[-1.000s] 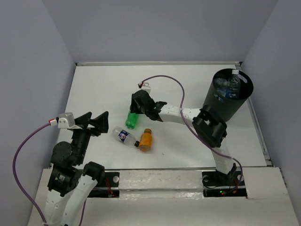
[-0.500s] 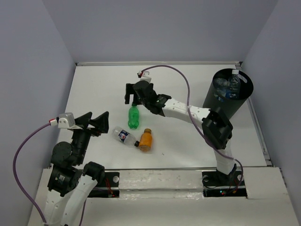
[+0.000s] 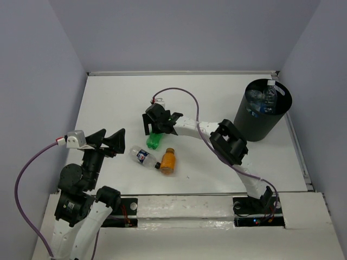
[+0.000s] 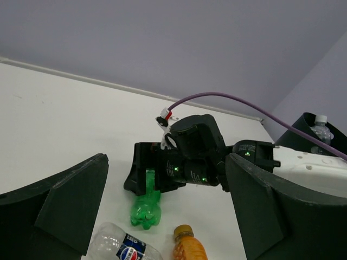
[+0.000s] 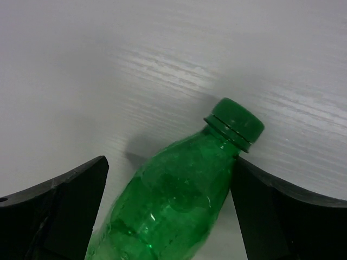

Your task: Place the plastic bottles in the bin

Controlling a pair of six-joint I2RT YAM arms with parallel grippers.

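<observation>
Green bottle lies on its side mid-table, cap pointing away from the arms. Right gripper is lowered over it, fingers spread to either side of its shoulder, not clamped. Step in hand, as I judge it: the grasp. Next: close on the body, lift, carry right to the bin, which already holds clear bottles. Orange bottle and small labelled bottle lie just nearer. Left gripper hangs apart, spread, holding nothing.
</observation>
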